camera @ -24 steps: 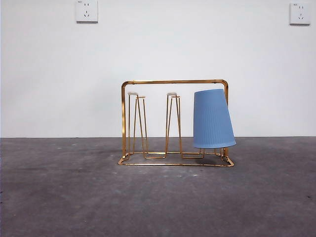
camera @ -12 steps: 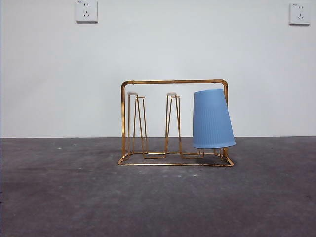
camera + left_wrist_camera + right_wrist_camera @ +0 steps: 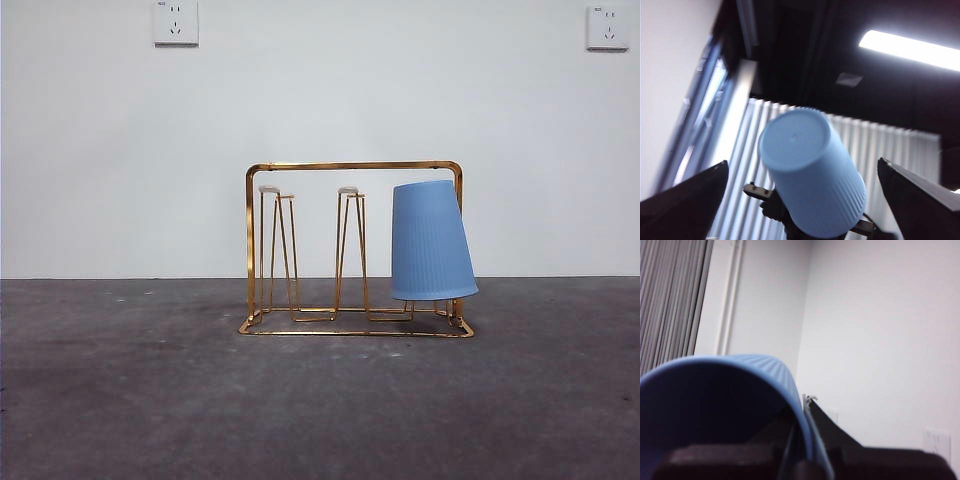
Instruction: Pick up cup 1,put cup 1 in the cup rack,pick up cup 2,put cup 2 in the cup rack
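Right gripper (image 3: 805, 460) pinches second blue cup (image 3: 725, 405) by its rim, out of front view; left gripper (image 3: 800, 210) spread wide, empty; first cup (image 3: 430, 242) hangs tilted on cup rack (image 3: 350, 166), right of centre, so a careless descent could knock it.

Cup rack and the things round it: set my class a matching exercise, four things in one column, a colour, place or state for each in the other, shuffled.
Things
1. cup rack
2. racked cup
3. held cup
4. left gripper

Descriptions
A. blue, upside down at one end of the rack
B. open, holding nothing
C. gold wire, standing on the table
D. blue, clamped at its rim by the right gripper

Pairs: 1-C, 2-A, 3-D, 4-B
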Motion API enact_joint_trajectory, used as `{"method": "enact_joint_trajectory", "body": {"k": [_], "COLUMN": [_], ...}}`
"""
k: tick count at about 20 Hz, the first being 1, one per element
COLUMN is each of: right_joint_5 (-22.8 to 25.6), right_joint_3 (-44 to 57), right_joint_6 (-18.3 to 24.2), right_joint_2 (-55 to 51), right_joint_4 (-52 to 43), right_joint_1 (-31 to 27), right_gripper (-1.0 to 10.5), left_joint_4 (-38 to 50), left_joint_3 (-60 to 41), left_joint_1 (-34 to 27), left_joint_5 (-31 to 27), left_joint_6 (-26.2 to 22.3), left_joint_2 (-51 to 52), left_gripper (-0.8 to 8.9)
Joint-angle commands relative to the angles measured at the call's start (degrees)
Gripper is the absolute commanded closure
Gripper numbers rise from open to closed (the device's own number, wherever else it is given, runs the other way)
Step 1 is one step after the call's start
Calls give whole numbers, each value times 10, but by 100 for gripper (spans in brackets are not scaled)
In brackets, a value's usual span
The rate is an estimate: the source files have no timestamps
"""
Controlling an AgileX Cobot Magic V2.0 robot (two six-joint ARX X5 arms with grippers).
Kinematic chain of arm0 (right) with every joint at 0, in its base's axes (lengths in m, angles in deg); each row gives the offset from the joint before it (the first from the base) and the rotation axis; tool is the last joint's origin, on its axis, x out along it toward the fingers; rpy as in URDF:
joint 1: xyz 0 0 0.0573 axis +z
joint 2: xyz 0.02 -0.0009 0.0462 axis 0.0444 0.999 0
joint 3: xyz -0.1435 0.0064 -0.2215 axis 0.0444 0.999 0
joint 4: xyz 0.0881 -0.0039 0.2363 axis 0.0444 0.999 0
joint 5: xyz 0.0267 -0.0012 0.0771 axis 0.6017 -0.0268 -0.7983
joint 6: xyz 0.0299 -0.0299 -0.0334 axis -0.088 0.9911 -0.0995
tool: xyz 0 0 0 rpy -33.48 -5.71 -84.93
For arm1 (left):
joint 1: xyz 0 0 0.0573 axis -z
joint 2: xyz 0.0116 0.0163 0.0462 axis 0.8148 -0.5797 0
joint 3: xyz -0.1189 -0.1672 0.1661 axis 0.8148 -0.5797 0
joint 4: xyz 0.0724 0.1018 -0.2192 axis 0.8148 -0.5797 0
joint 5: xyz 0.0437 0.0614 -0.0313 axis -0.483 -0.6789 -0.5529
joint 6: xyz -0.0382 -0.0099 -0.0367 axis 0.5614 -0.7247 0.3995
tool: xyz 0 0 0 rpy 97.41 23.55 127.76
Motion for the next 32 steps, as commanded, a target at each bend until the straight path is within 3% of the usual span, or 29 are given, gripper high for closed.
{"method": "enact_joint_trajectory", "body": {"k": [1,13,17,32], "right_joint_5": [-4,-1,-1,-12], "right_joint_3": [2,2,2,2], "right_joint_6": [-11,-38,-61,-89], "right_joint_2": [0,54,82,147], "right_joint_4": [-45,-103,-127,-147], "right_joint_1": [0,0,0,1], "right_gripper": [959,959,959,959], "left_joint_4": [17,105,106,106], "left_joint_3": [-1,-1,-1,-1], "left_joint_1": [-2,-1,-1,-2], "left_joint_5": [6,-7,-9,-30], "left_joint_6": [59,85,85,67], "left_joint_2": [-17,-50,-51,-51], "left_gripper": [312,312,311,319]}}
